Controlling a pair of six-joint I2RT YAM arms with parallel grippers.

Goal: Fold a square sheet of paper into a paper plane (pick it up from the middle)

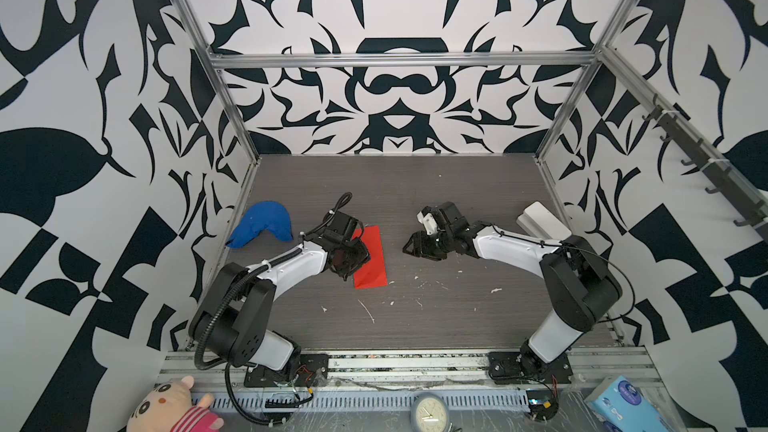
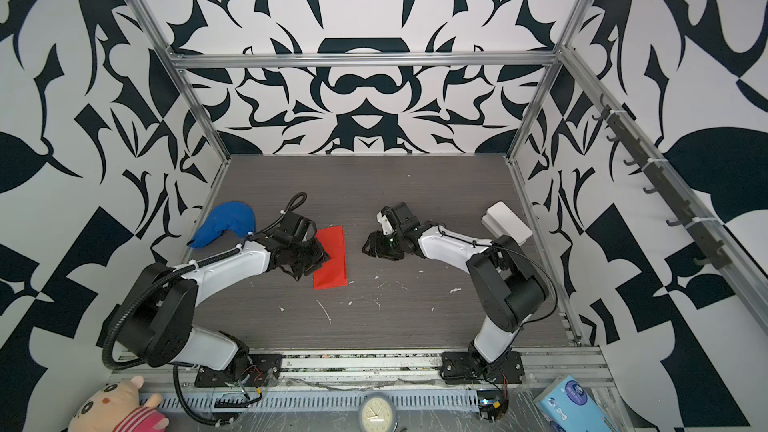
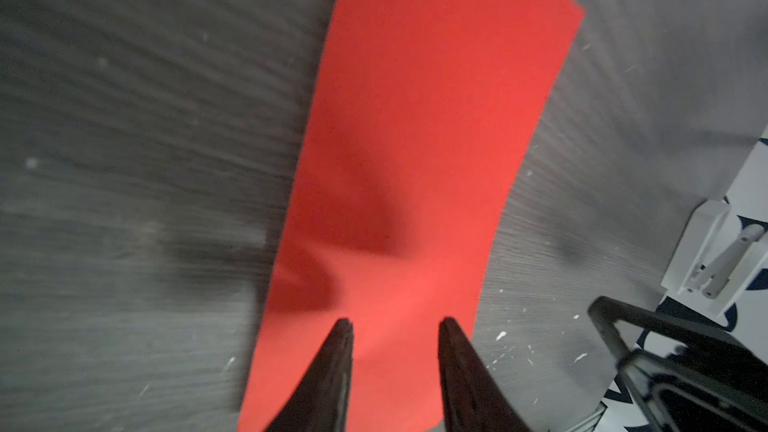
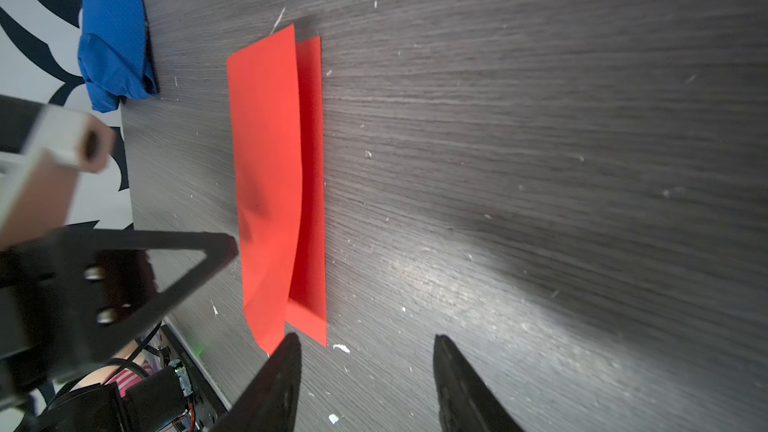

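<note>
The red sheet of paper (image 1: 374, 261) (image 4: 266, 151) lies on the dark table (image 1: 436, 313) between the two arms, folded over into a long narrow strip. In the right wrist view its upper layer bows up a little and leaves a band of the lower layer showing along one side. The left gripper (image 1: 353, 259) (image 3: 395, 326) sits over the strip's edge on its own side, jaws apart with nothing between them. The right gripper (image 1: 409, 245) (image 4: 365, 342) hangs near the other side, clear of the paper, jaws apart and empty. A blue cloth (image 1: 262, 224) lies by the left wall, a white box (image 1: 540, 222) by the right
</note>
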